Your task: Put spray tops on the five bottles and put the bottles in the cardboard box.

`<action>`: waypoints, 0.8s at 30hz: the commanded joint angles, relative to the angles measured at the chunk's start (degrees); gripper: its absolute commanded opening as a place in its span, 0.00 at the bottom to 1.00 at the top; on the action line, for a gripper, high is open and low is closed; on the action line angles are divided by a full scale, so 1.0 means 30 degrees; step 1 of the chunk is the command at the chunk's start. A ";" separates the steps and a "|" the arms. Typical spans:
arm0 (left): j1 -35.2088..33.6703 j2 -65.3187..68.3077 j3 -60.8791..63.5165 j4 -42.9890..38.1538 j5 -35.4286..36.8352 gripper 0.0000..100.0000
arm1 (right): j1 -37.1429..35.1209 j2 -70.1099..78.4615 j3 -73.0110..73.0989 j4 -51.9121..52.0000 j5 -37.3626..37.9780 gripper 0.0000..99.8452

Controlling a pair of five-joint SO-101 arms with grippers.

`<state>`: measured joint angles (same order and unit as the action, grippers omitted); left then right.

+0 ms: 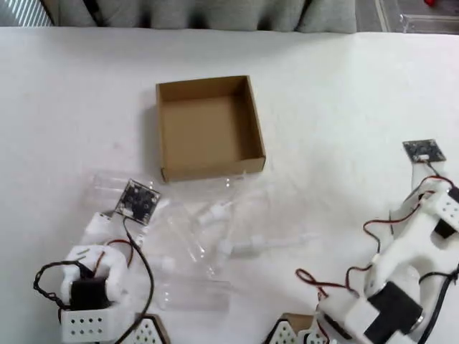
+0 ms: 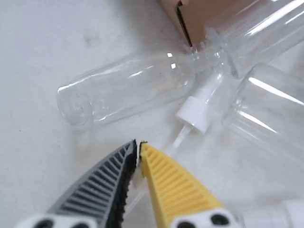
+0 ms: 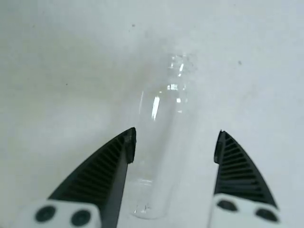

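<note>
Cardboard box empty; clear bottles uncapped beside it, spray tops loose; left gripper closed, right gripper spread apart

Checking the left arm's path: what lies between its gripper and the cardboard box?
In the left wrist view, a white spray top and a clear bottle on its side lie between left gripper and cardboard box.

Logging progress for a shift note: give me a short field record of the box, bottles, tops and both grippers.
cardboard box: open, nothing inside
bottle: lying on table, no top
spray top: loose beside that bottle
left gripper: fingers shut, near the spray top's tube
right gripper: fingers open, above another bottle lying flat
</note>
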<state>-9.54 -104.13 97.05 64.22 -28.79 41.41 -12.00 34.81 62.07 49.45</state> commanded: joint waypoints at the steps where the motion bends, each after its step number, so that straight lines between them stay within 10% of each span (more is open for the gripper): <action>1: 0.0249 -0.0103 -0.0029 -0.0586 -0.0176 0.02 | 0.0249 -0.2388 0.0850 0.0161 0.0234 0.23; 24: 0.0132 -0.0103 -0.0029 -0.0557 -0.0176 0.02 | -0.0777 -0.3062 0.1553 -0.1011 -0.4132 0.23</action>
<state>-9.54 -104.13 97.05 64.22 -28.79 40.79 -19.30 40.00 58.20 37.67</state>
